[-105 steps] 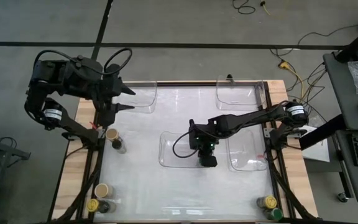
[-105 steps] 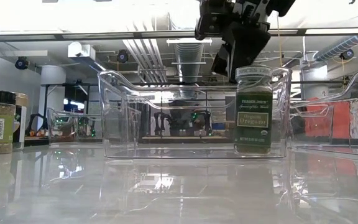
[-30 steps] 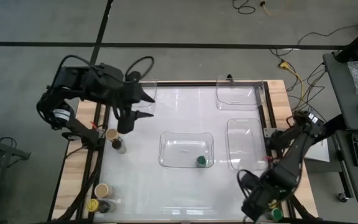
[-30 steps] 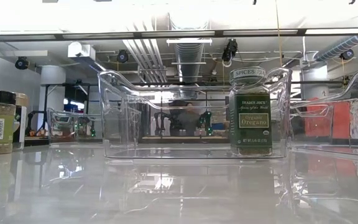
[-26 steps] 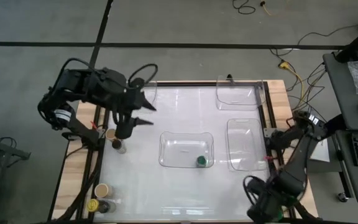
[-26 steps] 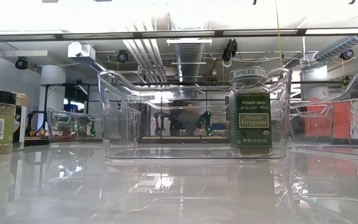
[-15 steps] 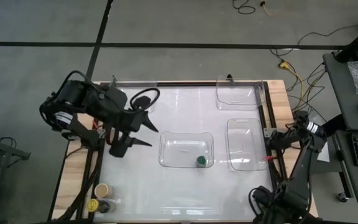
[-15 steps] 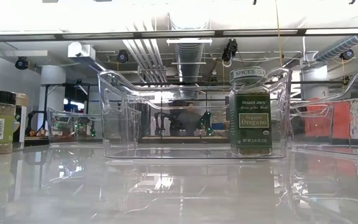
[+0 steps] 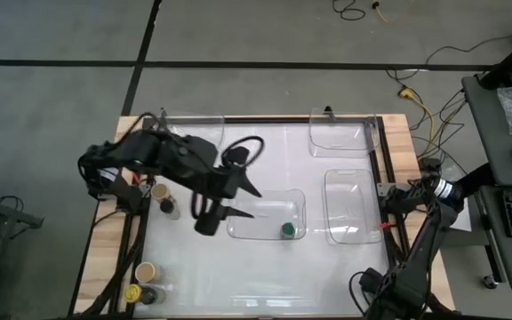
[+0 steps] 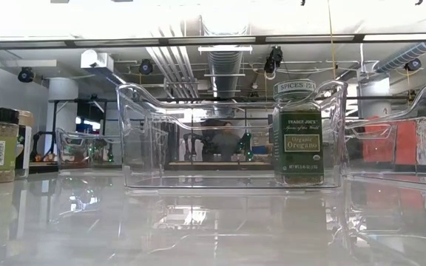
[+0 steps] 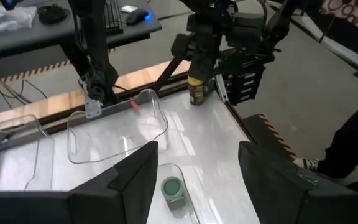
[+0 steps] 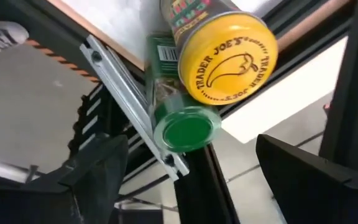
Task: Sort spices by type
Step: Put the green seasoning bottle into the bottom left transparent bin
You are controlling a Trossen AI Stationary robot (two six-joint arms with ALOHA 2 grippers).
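Observation:
A green-lidded spice jar [image 9: 287, 230] stands upright on its base in the middle clear tray [image 9: 265, 197]; the low view shows it as an oregano jar [image 10: 298, 133]. My left gripper [image 9: 255, 204] hovers open over that tray's left part, with the jar [image 11: 173, 190] ahead of its fingers. My right gripper [image 12: 188, 146] is open at the table's near right corner, above a yellow-lidded jar [image 12: 225, 56] and a green-lidded jar [image 12: 188, 130] that stand side by side. It touches neither.
A tan-lidded jar [image 9: 159, 191] and a dark-lidded one [image 9: 169, 209] stand at the left edge. A tan-lidded [image 9: 146, 271] and a yellow-lidded jar [image 9: 132, 292] stand at the near left corner. Clear trays sit at the right [image 9: 354, 206] and far right [image 9: 345, 133].
My left gripper has swung from the far left toward the table's right and near edges, and now sits over the middle tray. My right arm has drawn toward the near right corner. The green-lidded jar in the tray has stayed put.

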